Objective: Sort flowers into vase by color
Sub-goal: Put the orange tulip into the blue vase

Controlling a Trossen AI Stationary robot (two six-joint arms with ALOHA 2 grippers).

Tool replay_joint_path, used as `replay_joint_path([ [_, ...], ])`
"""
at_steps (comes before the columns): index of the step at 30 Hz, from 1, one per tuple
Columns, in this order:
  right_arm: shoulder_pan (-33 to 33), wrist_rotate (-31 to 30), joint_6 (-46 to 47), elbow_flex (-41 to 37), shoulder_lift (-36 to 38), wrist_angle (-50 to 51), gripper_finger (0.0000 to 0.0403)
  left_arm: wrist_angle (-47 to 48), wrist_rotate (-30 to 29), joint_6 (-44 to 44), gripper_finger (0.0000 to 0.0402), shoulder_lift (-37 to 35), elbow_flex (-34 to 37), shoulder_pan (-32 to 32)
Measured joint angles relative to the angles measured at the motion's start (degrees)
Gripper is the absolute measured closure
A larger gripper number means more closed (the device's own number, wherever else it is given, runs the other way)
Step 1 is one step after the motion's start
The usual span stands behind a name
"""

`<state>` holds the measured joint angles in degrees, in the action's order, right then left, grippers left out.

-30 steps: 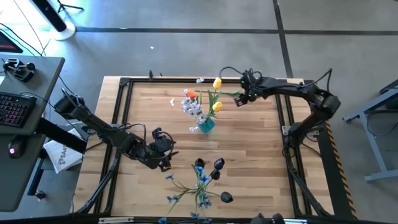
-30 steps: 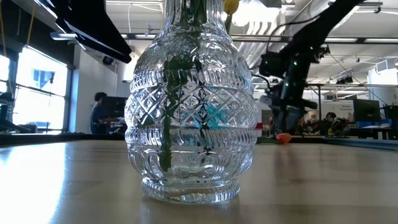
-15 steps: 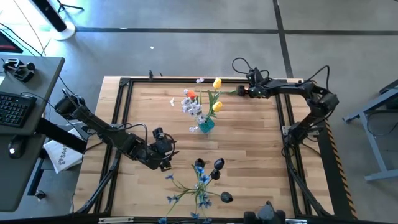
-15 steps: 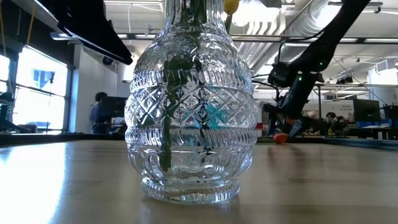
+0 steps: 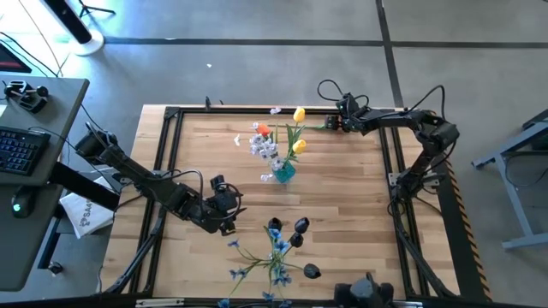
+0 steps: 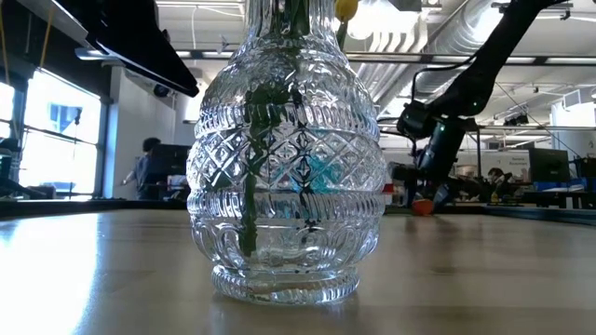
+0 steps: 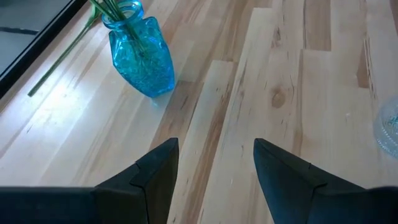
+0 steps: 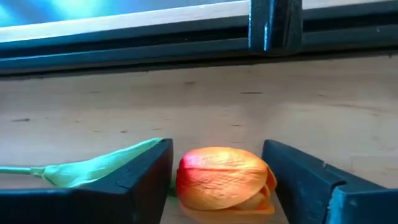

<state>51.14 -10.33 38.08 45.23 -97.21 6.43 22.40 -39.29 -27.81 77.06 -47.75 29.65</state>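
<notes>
An orange tulip [image 8: 224, 177] lies on the table near its far right corner, its green leaf [image 8: 93, 167] beside it; in the low view the orange tulip [image 6: 424, 207] is a small orange spot. My right gripper [image 8: 217, 152] is open low over it, one finger on each side of the head, and it also shows from above [image 5: 336, 124]. A blue vase [image 5: 284, 169] at mid-table holds yellow tulips [image 5: 299, 114] and white sprays. A clear glass vase [image 6: 287, 149] holds green stems. My left gripper [image 7: 214, 168] is open over bare wood at the near left [image 5: 229, 214]. My right gripper comes slanting down at the tulip's head [image 8: 186, 177], which lies on the table between the two fingers. Whether either finger touches it, I cannot tell.
Blue sprays [image 5: 274, 233] and dark buds [image 5: 300, 227] stand near the table's near edge. A black frame [image 8: 267, 25] rims the table just beyond the tulip. Bare wood lies between the two vases and to the left. People sit in the room behind.
My right gripper has gone toward the table's far edge and down to the orange tulip on the table, rolling as it went. The tulip has stayed where it was.
</notes>
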Motion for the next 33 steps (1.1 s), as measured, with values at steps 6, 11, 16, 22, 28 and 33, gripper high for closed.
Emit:
replay_joint_path([
  [6,0.0,0.9,-3.6,0.0,0.0,0.5,0.021,0.0,0.0,-0.4,0.0204,0.0,0.0,0.0],
  [11,0.0,1.9,-7.0,0.0,0.7,1.3,0.0263,0.0,0.0,-0.5,0.0204,0.0,0.0,0.0],
  [16,-0.1,2.0,-11.8,0.0,5.5,2.7,0.0301,0.0,0.0,-0.5,0.0204,0.0,0.0,0.0],
  [22,-2.7,0.4,-21.0,0.0,19.0,5.4,0.0325,-0.3,-0.1,-0.4,0.0204,0.0,0.0,0.0],
  [28,-12.0,-10.1,-33.1,3.4,37.2,12.2,0.0333,-4.0,-0.5,3.3,0.0204,0.0,0.0,0.0],
  [33,-24.9,-20.6,-49.5,15.8,45.3,22.0,0.0336,-7.0,-0.6,6.7,0.0204,0.0,0.0,0.0],
])
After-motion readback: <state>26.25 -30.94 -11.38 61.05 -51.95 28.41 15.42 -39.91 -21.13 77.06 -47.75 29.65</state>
